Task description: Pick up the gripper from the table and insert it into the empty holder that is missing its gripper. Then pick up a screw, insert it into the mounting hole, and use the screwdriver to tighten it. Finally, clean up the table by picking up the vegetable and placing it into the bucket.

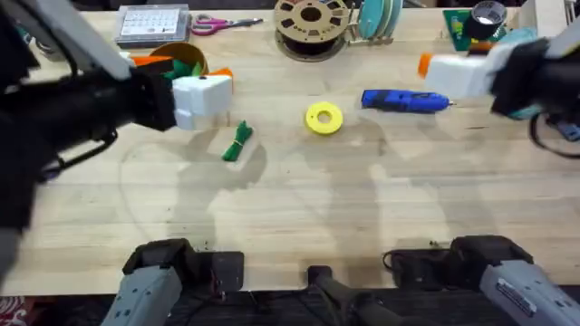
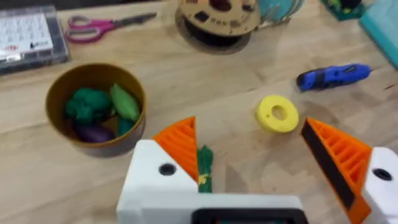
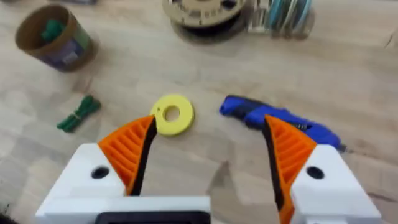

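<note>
Both end effectors, left (image 2: 249,155) and right (image 3: 208,149), hang with fingers spread wide, holding and touching nothing.

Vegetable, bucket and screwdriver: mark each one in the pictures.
vegetable (image 1: 238,143), overhead view, middle of the bundle.
bucket (image 2: 59,88), left wrist view, tan rim.
screwdriver (image 1: 399,100), overhead view, blue body.

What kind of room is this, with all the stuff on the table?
Probably a workshop or robot lab. On the wooden table lie a blue pen-style electric screwdriver, a brown filament spool and pink-handled scissors, and two robot arms work over it.
</note>
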Controlling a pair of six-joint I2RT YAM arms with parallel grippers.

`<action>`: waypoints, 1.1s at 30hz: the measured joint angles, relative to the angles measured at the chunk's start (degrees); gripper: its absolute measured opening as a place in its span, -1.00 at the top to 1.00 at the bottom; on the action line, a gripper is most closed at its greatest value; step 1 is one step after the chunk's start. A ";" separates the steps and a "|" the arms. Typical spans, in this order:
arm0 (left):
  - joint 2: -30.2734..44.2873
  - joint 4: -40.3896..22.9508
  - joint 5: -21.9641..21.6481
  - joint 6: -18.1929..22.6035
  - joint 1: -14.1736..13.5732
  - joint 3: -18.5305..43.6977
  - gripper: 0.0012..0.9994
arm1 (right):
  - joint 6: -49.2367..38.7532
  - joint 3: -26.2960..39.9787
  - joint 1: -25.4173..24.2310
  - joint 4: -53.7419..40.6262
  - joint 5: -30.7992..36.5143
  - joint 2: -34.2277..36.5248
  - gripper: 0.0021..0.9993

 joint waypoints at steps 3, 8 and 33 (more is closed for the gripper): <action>4.07 -2.98 -3.36 0.96 0.00 3.07 -0.97 | -0.22 -1.85 0.00 -2.15 0.02 0.00 -0.99; 7.95 -3.95 -9.71 1.79 0.00 4.30 -0.97 | -0.92 -3.35 0.00 -4.55 0.00 0.00 -0.99; 12.83 -17.86 -29.33 -2.70 -16.28 4.38 -0.97 | -1.10 -8.22 0.00 -7.22 0.68 0.00 -0.99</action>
